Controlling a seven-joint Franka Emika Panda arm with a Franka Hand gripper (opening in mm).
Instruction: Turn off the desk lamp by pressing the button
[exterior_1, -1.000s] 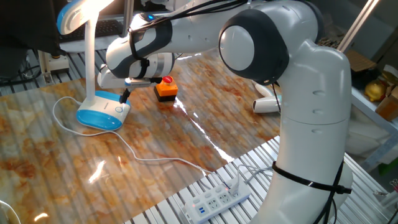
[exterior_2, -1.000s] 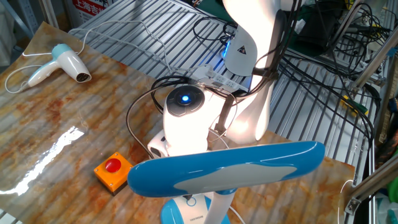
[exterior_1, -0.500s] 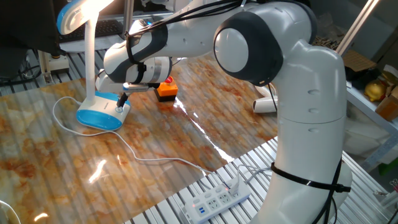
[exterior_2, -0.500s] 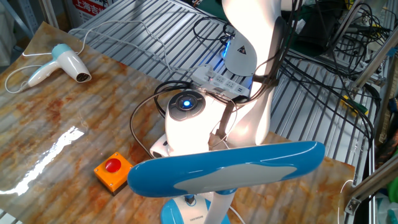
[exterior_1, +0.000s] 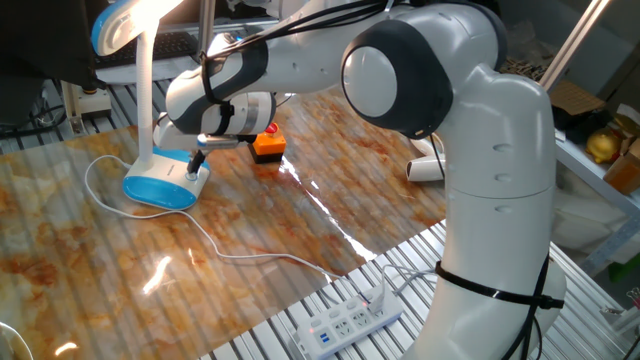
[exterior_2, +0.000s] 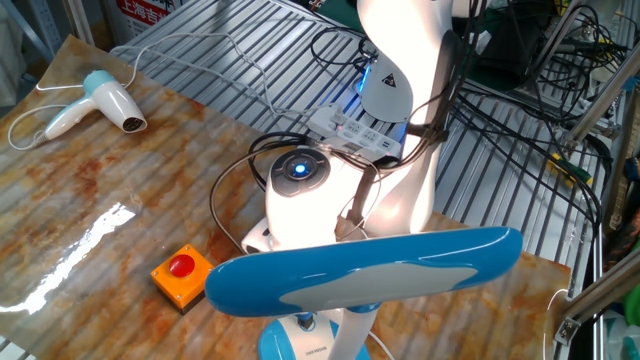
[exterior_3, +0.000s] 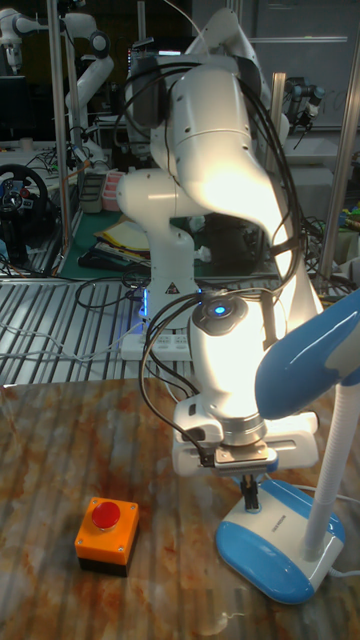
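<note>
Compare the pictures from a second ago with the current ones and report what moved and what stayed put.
The end effector came down slightly; its tip now sits at the white top of the desk lamp's base, where a second ago it hovered just above it. Most of that travel happened early on. The lamp still shines. The red push-button box, hair dryer and power strip have not moved.

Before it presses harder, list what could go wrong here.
The gripper is down on the desk lamp base's top face, near its edge, so an off-centre push might miss the faint button or tip the light base. The lamp's cord trails loose across the table. The red push-button stands close by; a sideways slip could bump it.
</note>
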